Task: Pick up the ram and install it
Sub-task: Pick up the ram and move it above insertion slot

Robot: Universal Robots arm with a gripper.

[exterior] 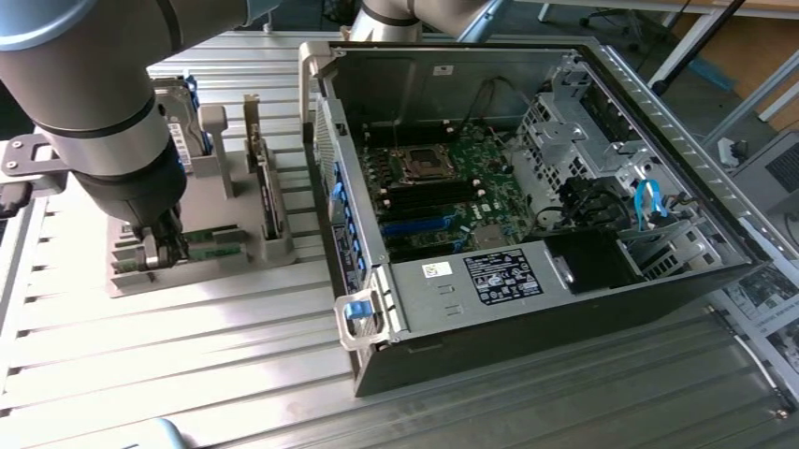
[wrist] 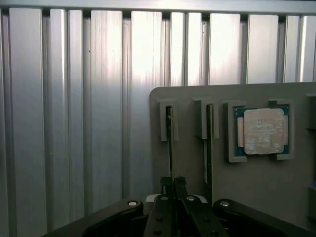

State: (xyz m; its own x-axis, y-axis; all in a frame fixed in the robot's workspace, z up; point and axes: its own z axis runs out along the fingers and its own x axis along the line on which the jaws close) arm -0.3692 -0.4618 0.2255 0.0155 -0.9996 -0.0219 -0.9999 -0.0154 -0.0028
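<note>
From where I stand, the job is at its very start. The tool (wrist: 173, 183) is down at the grey holder (wrist: 190, 148) on the ribbed metal counter (wrist: 98, 108). Its two dark fingers are drawn together, pinched on the top edge of the ram (wrist: 170, 143). The stick still sits upright in its narrow slot in the holder, so as far as I can judge it is gripped but not yet lifted out. Lifting it, carrying it across and seating it are all left to do.

In the exterior view the open computer case (exterior: 437, 285) lies on the counter, on the exterior view's right of the holder and well apart from the tool. Its motherboard (exterior: 469, 173) is exposed, and a row of long dark slots across the board looks empty.

The ram itself shows edge-on from the wrist: a thin, dark, straight strip running the length of its slot, its near end between the fingers. Seen that way it gives away little of its face, so I cannot make out chips or a label on it. A second stick (wrist: 208, 153) stands in the neighbouring slot, parallel and just beside it. Beyond that one, the square silver processor chip (wrist: 261, 131) rests flat in its own recess.
</note>
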